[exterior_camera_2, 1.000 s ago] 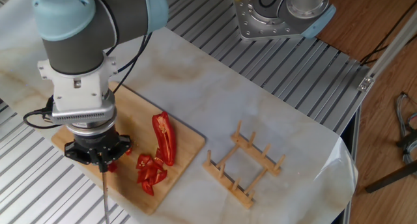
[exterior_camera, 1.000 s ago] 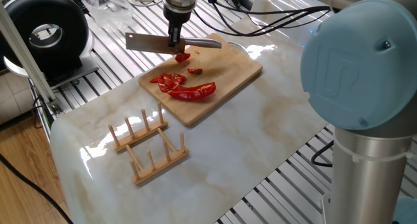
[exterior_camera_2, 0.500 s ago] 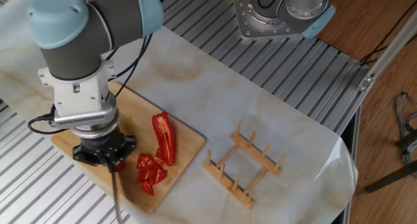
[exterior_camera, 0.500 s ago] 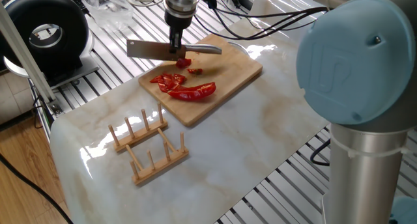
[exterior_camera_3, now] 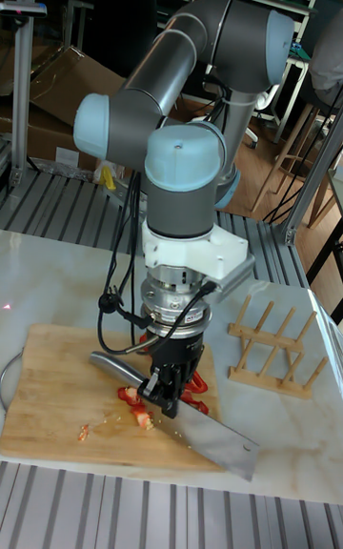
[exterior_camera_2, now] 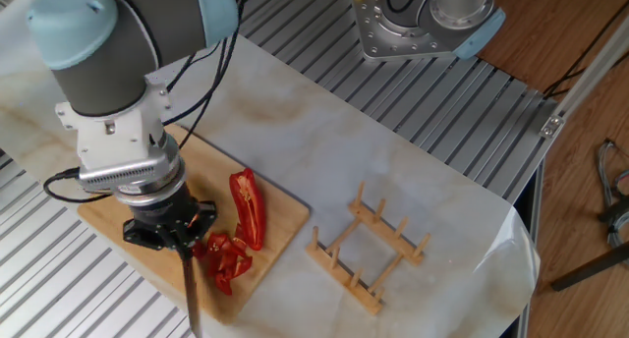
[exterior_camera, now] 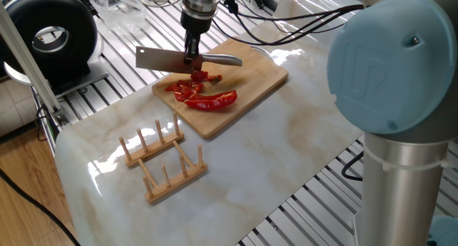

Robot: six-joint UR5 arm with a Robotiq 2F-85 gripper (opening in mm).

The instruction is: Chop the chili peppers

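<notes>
Gripper (exterior_camera_3: 164,395) clamped on knife (exterior_camera: 166,58) above chili peppers (exterior_camera: 202,94); recommend level, vertical cuts advancing toward the uncut half at 5 o'clock

One fixed view looks down from behind the arm's base, across the wooden rack (exterior_camera: 162,160) toward the cutting board (exterior_camera: 250,85). The other fixed view looks steeply down from the opposite side. The tall fixed view sits low and close, facing the arm; all three share board and rack.
</notes>
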